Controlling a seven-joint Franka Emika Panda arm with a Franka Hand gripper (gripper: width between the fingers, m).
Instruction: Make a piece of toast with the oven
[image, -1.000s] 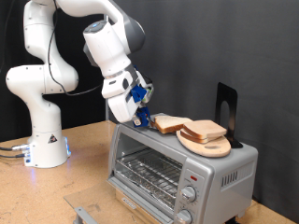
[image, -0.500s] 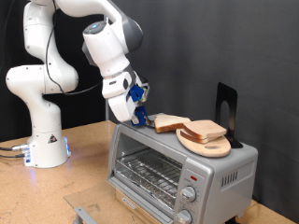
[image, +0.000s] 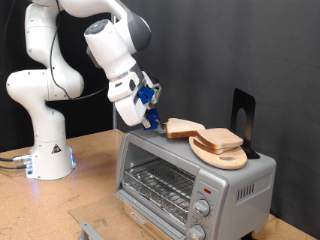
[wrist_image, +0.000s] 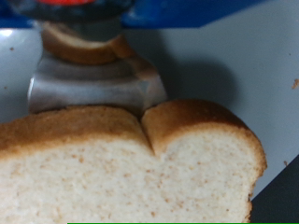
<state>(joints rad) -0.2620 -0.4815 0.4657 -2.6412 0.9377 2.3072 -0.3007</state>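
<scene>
My gripper (image: 155, 119) is shut on a metal tool at the edge of the piece of toast (image: 183, 127), a pale tan slice with a brown crust, and holds the tool just above the top of the oven (image: 170, 182). In the wrist view the slice (wrist_image: 131, 168) fills the lower half, with the metal tool at its crust. The silver oven has its glass door open, the wire rack showing inside, and two knobs on the exterior view's right. Two more slices lie on a round wooden board (image: 218, 155) on the oven's top.
A black upright stand (image: 242, 110) is on the oven's top behind the board. The arm's white base (image: 45, 150) stands on the wooden table at the exterior view's left. The grey handle of the open oven door shows at the bottom.
The gripper has risen a little and tilted, lifting the slice slightly off the oven's top. The board and the two slices on it have not moved.
</scene>
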